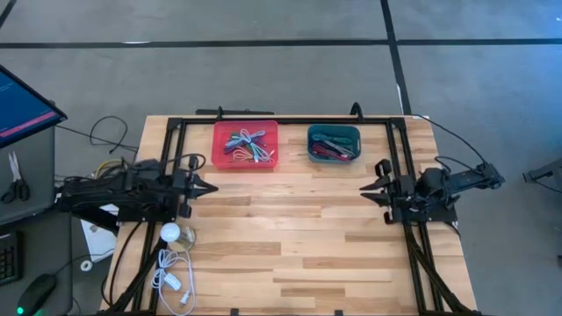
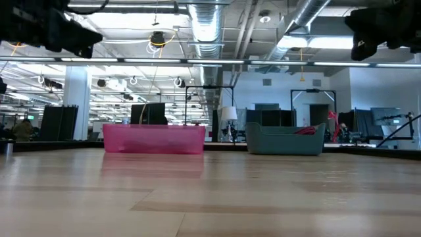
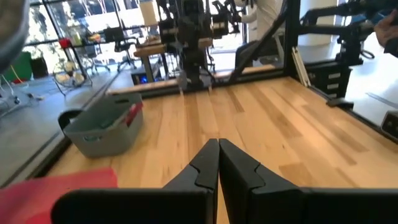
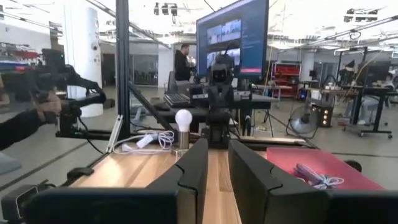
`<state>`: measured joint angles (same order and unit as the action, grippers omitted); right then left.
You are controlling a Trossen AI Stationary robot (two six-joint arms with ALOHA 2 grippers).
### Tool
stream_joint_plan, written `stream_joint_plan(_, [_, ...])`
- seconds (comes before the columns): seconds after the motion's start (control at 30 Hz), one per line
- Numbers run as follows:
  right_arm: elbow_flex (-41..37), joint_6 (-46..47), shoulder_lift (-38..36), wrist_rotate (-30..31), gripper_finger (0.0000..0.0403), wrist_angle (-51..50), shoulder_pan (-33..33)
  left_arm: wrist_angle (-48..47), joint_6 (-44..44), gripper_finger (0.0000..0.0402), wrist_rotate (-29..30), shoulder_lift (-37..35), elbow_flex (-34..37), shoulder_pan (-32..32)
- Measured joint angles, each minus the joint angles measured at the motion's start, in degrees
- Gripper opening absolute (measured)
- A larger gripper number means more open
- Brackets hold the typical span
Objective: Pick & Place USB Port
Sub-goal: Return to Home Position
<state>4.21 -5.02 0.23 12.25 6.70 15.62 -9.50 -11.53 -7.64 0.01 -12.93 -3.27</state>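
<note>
Seen from above, the left gripper (image 1: 211, 187) hovers at the left edge of the pale wooden surface (image 1: 299, 237) and the right gripper (image 1: 364, 190) at the right edge, each pointing toward the other. A shallow red plastic bin (image 1: 217, 132) and a smaller green plastic bin (image 1: 334, 128) stand side by side at the far edge. The tangled charger cables (image 1: 248, 145) lie inside them, with no clear long axis. They lie on the far side of both grippers; the red bin is nearer the left arm, the green one nearer the right. A loose white cable (image 1: 171, 279) lies at the near left corner.

In the low view, both bins sit flat and apart.

In the left wrist view, the fingers (image 3: 202, 168) are pressed together and hold nothing.

In the right wrist view, the fingers (image 4: 193, 165) leave a narrow empty gap.

I judge that only the retreat remains.
</note>
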Motion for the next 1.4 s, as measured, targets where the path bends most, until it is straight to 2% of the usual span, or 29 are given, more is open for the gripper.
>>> stream_joint_plan(0.43, [0.0, 0.1, 0.0, -0.1, 0.0058, -2.9, 0.0, 3.5, 0.5, 0.0011, 0.0, 0.0, 6.3, 0.0])
stream_joint_plan(0.63, [-0.4, 0.1, 0.0, -0.1, 0.0058, -2.8, 0.0, 4.0, 0.5, 0.0011, 0.0, 0.0, 7.4, 0.0])
stream_joint_plan(0.77, [-3.8, 0.6, 0.0, -0.1, 0.0058, -0.5, 0.0, 4.4, 0.5, 0.0011, 0.0, 0.0, 7.4, 0.0])
stream_joint_plan(1.17, [-3.8, 1.5, 0.0, -0.1, 0.0058, -3.2, 0.0, 4.6, 0.7, 0.0011, 0.0, 0.0, 7.5, 0.0])
stream_joint_plan(1.4, [-3.8, 1.5, 0.0, -0.2, 0.0058, -3.9, 0.0, 7.8, 3.1, 0.0011, 0.1, 0.1, 11.1, 0.0])
